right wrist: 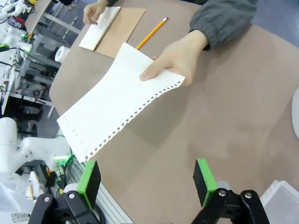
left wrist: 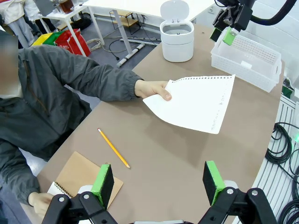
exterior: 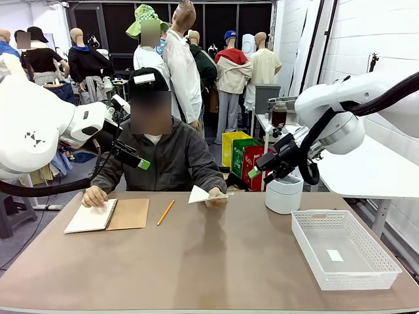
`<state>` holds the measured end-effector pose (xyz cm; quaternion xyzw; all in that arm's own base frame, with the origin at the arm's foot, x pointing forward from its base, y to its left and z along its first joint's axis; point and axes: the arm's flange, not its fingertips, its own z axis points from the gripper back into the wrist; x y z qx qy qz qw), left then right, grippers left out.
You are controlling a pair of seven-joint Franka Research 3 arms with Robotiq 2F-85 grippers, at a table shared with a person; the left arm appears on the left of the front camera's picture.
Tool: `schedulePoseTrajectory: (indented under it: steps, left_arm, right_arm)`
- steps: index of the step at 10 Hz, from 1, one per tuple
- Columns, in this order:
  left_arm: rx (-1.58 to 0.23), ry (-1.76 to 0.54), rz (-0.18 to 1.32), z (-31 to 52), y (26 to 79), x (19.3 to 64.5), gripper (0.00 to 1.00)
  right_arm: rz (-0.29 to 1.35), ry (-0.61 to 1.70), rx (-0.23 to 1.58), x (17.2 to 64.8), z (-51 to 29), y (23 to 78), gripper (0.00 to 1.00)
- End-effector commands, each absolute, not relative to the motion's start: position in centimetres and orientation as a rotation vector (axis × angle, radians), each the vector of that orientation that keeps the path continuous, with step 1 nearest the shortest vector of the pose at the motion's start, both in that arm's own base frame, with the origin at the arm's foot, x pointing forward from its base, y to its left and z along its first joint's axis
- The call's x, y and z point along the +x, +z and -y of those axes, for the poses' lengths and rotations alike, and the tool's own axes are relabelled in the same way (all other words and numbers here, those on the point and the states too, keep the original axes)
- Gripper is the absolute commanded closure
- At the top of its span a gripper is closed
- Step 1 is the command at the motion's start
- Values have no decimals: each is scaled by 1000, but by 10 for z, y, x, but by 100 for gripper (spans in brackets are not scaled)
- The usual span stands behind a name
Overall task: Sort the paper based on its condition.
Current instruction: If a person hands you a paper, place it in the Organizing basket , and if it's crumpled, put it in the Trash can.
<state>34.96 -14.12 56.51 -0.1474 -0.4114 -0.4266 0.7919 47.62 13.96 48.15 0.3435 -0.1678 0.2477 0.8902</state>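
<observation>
Paper (left wrist: 194,105): one flat sheet, held over the surface (left wrist: 163,149) by a person's hand (left wrist: 154,88); light, floppy, tears easily; likely pinch its free edge. Left gripper (left wrist: 158,179), right gripper (right wrist: 145,179): spread wide, empty

White paper (left wrist: 196,105), punched-hole edge. Yellow pencil (left wrist: 113,148). Tan notebook cover (exterior: 128,213), white pages (exterior: 90,217). White mesh basket (exterior: 360,278). White bin (exterior: 283,194). Brown table (exterior: 216,268). Dark grey sleeve (left wrist: 93,79). Green pads (left wrist: 212,179) on black left gripper (left wrist: 158,176).
</observation>
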Motion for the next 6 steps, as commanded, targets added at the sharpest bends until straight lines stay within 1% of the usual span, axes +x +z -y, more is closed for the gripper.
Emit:
schedulePoseTrajectory:
  steps: [1, 2, 3, 4, 6]
  left_arm:
    - [-326, -911, 877, 141, 564, 350, 0]
    - [-326, -911, 877, 141, 564, 350, 0]
    - [-326, -911, 877, 141, 564, 350, 0]
    - [-326, -911, 877, 141, 564, 350, 0]
    - [-326, -911, 877, 141, 564, 350, 0]
  right_arm:
    - [354, 524, 716, 475, -139, 482, 0]
    - [348, 514, 713, 476, -140, 481, 0]
    - [266, 360, 827, 483, -138, 477, 0]
    - [209, 239, 890, 487, -136, 469, 0]
    - [90, 77, 1009, 492, -133, 452, 0]
